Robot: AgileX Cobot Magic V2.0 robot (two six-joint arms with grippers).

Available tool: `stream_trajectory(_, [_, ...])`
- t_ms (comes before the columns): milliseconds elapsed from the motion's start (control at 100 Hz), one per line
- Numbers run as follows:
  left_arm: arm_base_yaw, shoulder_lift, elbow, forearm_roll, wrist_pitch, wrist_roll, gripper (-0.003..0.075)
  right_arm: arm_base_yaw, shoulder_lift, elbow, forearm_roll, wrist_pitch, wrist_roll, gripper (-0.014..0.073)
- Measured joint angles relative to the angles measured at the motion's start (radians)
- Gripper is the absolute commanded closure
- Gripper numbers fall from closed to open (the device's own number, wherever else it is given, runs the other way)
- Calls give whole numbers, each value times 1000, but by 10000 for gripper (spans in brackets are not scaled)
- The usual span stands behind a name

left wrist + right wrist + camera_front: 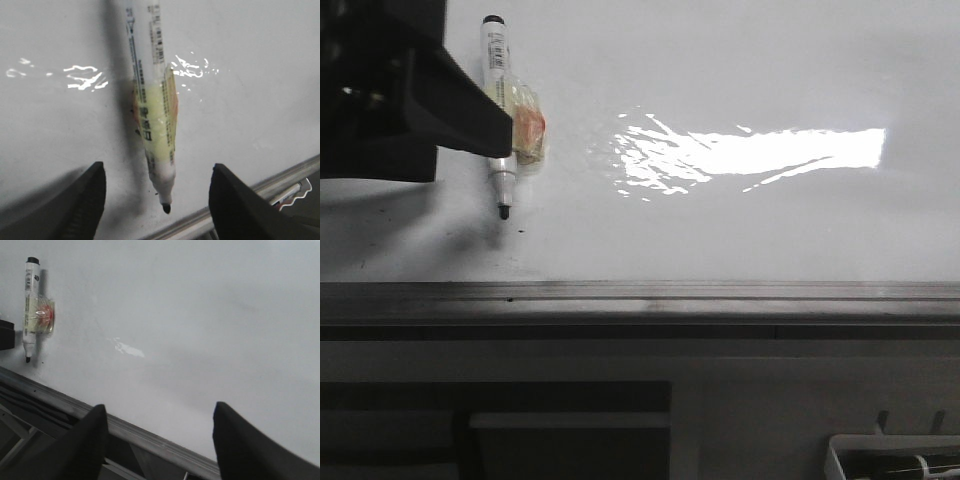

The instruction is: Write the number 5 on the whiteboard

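Whiteboard (740, 230) fills the front view, glare band at centre-right, grey edge strip along its near side. Marker (498, 110) lies on it at left, tip toward the strip, left pincer (470, 110) just beside, partly over it.

Left wrist view: marker (152, 115) between the fingers, left pincer (157, 200) part open, touching nothing.

Right wrist view: right pincer (157, 440) part open, empty, over the board's edge; marker (31, 305) well apart. No drawn 5 visible.
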Motion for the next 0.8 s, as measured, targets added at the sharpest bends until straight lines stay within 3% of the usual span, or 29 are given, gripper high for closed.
stream_trajectory(140, [-10, 82, -28, -41, -42, 0, 325, 0, 1, 0, 0, -2, 0, 186])
stream_trajectory(210, [-17, 104, -44, -60, -45, 0, 376, 0, 1, 0, 0, -2, 0, 186])
stream_trajectory(280, [-18, 123, -52, -68, -45, 0, 481, 0, 1, 0, 0, -2, 0, 186])
stream_trajectory(390, [-18, 138, -59, -72, -47, 0, 734, 0, 1, 0, 0, -2, 0, 186])
stream_trajectory(590, [-18, 142, -73, 11, 38, 0, 741, 18, 1, 0, 0, 3, 0, 186])
stream_trajectory(800, [-26, 109, -104, 405, 313, 77, 741, 161, 46, -28, 12, 101, -98, 186])
